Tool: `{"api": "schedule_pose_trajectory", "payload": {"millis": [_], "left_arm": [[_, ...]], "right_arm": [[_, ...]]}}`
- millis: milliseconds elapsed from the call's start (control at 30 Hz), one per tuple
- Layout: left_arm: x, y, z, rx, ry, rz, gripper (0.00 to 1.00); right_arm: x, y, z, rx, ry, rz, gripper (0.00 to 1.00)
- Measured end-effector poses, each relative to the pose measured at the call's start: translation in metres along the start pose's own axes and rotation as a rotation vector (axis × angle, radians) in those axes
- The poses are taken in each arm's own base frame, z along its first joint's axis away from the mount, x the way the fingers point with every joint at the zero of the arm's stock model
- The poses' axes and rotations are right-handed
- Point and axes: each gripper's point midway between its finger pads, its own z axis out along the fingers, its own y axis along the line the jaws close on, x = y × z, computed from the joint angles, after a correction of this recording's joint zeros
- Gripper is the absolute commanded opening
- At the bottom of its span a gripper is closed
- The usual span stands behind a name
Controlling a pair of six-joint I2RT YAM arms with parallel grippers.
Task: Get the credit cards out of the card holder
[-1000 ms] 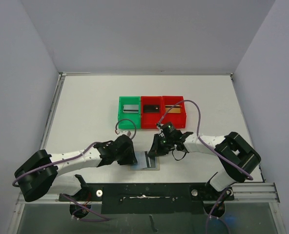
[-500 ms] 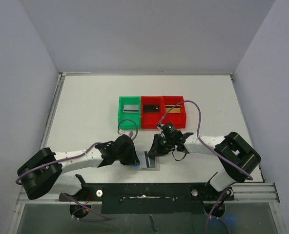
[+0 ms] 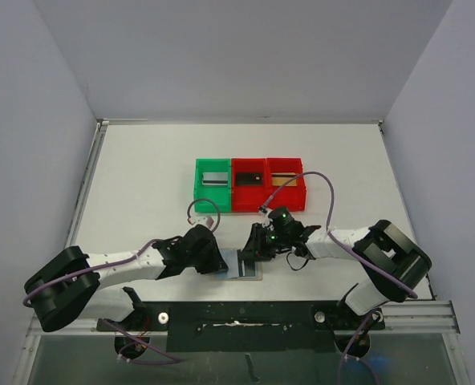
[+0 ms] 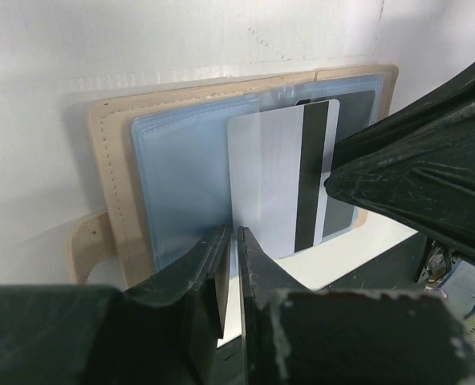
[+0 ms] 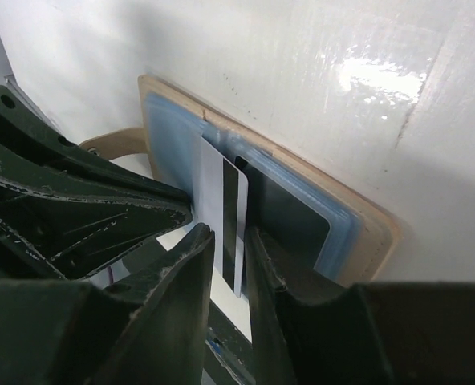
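Card holder (image 3: 243, 265) lies open at the bench's (image 3: 141, 176) 6 o'clock edge | silver-grey card (image 4: 269, 176) partly out of its blue pocket | left fingers (image 4: 205, 269), at holder's 9 o'clock, nearly pressed together at card's corner, grip unclear | right fingers (image 5: 181, 273), at 2 o'clock, slightly spread astride card | red and green bins (image 3: 249, 184) at 12 o'clock.

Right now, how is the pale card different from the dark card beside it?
The pale card is silvery with a black stripe; the dark card is plain dark. The pale card pokes out farther; the dark card sits deeper inside. Both are the same shape, in the card holder.
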Motion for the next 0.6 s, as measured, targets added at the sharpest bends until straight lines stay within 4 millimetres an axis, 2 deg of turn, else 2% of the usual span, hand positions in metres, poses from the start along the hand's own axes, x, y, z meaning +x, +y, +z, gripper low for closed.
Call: {"api": "schedule_pose_trajectory", "payload": {"millis": [300,400,600], "left_arm": [[0.0001,0.0002,0.0009,-0.002,0.001,-0.003,0.09],[0.0,0.0003,0.001,-0.002,0.0,-0.003,0.09],[-0.0001,0.0003,0.001,-0.003,-0.001,-0.006,0.09]], "right_arm": [[0.0079,0.0077,0.0058,-0.057,0.002,0.009,0.22],[0.0082,0.0085,0.0061,-0.075,-0.006,0.016,0.17],[0.0079,0.0092,0.0065,-0.08,-0.009,0.029,0.0]]}}
